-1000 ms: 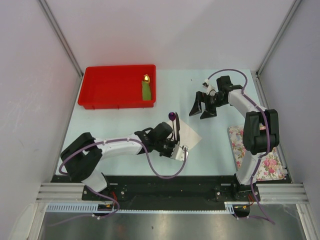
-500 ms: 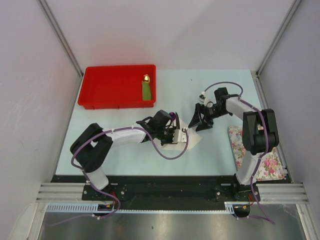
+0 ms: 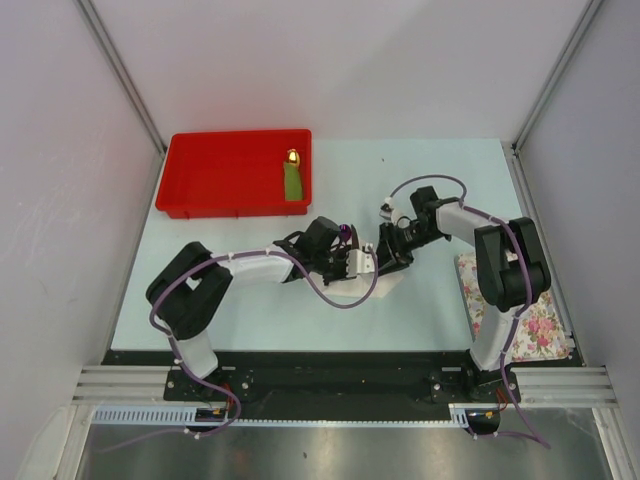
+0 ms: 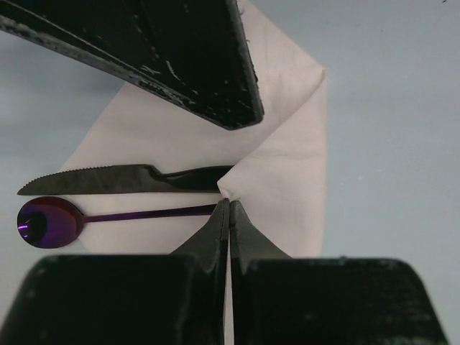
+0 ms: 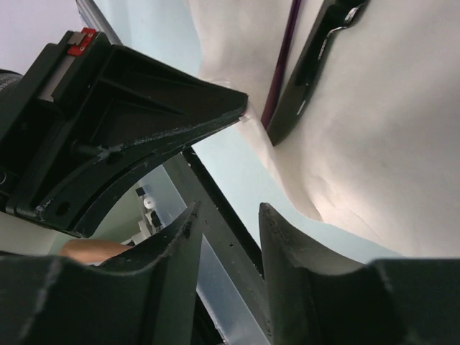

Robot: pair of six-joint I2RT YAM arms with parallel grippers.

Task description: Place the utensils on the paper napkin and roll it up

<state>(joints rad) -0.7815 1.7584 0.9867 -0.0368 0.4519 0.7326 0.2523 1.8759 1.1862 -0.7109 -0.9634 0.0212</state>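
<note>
At the near right of the table [image 3: 440, 180] lies a flowered cloth [image 3: 530, 325], well apart from the work. Both arms reach in to the middle of the table, where the paper napkin [image 4: 287, 165] lies flat with one corner folded back over itself.

The left claw [image 4: 228, 205] has its two fingers pressed tight together, and the tip of the folded corner sits right at their ends, so it looks pinched there. The right claw [image 5: 228, 215] is just beside it, tips nearly meeting the left one's; its fingers stand partly apart with only air between them, low over the napkin's edge.

On the napkin the knife [image 4: 108, 178] and the spoon [image 4: 44, 221] lie side by side, close and parallel, not quite touching. Their long axes run roughly from near to far across the table (tilted a little to the left at the far end). The knife's toothed blade and the spoon's purple bowl point the same way, toward the far side, and the bowl pokes out past the napkin's edge. Both handles run back under the folded flap, their ends hidden.

Farther off, at the far left, sits a red tray [image 3: 215, 175] with a green piece [image 3: 292, 182] in its right end
</note>
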